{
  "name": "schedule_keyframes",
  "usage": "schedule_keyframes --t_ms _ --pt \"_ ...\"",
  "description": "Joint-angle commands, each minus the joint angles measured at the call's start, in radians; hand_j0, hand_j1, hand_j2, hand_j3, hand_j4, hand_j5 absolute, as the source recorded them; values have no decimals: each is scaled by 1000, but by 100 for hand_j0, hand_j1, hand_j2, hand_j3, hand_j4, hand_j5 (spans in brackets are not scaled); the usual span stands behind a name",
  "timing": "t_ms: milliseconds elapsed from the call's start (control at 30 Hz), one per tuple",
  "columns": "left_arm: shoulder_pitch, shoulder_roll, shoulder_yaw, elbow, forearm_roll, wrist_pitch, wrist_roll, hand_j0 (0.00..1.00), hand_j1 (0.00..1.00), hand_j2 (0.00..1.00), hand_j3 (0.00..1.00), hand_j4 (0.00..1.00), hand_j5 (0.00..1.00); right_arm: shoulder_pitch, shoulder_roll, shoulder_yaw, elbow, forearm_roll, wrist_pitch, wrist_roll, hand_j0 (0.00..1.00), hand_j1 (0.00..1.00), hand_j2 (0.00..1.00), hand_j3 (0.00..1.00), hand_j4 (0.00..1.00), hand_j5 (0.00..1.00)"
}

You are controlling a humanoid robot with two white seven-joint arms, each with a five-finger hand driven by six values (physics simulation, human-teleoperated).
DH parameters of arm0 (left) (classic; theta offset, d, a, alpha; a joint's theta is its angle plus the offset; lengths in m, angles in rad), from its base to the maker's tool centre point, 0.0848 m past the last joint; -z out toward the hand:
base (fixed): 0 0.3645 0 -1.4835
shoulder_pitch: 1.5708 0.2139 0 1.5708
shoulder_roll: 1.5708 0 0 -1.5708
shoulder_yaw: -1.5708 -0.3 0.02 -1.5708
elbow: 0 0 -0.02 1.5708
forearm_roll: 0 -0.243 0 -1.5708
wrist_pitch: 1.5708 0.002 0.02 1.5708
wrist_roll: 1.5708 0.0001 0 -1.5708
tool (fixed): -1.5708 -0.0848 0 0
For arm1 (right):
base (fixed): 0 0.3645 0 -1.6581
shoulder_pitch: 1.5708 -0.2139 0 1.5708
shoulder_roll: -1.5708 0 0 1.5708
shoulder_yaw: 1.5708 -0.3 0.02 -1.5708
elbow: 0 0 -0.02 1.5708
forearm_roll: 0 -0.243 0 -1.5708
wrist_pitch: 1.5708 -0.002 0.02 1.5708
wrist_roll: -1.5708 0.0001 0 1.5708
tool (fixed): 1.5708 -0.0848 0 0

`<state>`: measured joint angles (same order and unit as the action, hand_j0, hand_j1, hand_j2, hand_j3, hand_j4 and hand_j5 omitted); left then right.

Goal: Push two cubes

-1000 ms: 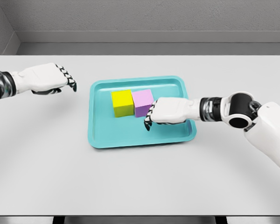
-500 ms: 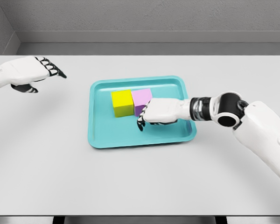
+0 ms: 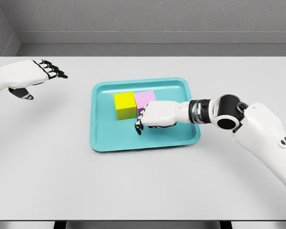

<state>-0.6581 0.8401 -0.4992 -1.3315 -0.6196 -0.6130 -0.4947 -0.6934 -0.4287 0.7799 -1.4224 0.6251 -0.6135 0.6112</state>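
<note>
On the grey desk (image 3: 143, 191) sits a teal tray (image 3: 114, 140) holding a yellow cube (image 3: 125, 105) and a pink cube (image 3: 144, 99), side by side and touching, in the tray's far half. The right hand (image 3: 155, 115) lies over the tray in front of the pink cube, partly covering it, its fingers (image 3: 138, 127) curled downward and gripping nothing. The left hand (image 3: 26, 75) hovers above the desk well to the left of the tray, fingers extended and relaxed, empty.

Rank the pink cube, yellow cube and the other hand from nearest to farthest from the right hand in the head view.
1. pink cube, partly hidden behind the right hand.
2. yellow cube, beside the pink one, to its left.
3. left hand, over the table's far left, off the tray.
</note>
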Motion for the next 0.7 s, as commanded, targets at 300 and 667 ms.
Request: schedule_keyframes --t_ms 300,667 --pt "0 11 -1 2 4 2 1 100 100 100 100 100 100 -9 22 -1 4 11 3 0 54 54 54 54 54 54" --pt "0 11 -1 9 4 2 1 100 100 100 100 100 100 -2 -18 13 -67 13 3 0 54 54 54 54 54 54"
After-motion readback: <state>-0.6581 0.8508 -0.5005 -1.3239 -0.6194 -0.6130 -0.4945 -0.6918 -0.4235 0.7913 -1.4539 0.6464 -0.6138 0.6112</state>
